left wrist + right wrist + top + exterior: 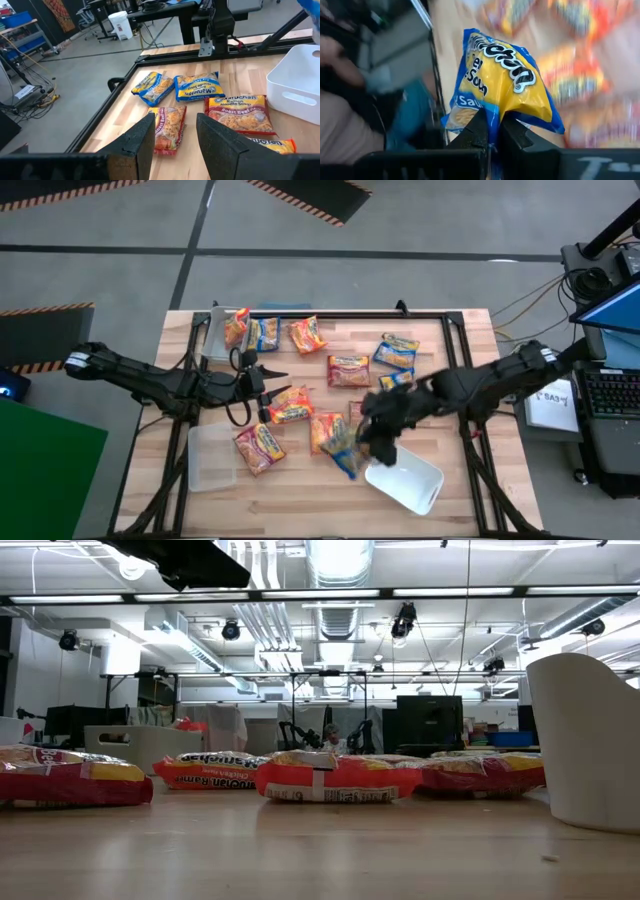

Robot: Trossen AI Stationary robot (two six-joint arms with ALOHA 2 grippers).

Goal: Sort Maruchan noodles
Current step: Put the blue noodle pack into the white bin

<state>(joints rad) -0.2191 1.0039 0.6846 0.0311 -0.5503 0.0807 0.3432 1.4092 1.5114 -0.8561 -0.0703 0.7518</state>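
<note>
Blue noodle packet (502,82) pinched in right gripper (492,131) jaws; left gripper (175,142) jaws half-open, empty.

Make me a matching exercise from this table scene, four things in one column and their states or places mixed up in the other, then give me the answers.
Things:
1. Right gripper
2. Left gripper
3. White rectangular plastic tub
4. Clear rectangular plastic tub

States or places:
A. Fingers open, holding nothing, above the table's left side
B. On the table by its near edge, right of centre
C. Fingers shut on a blue crinkly plastic noodle packet
D. On the table by its near edge, on the left side

Pairs: 1-C, 2-A, 3-B, 4-D
</note>
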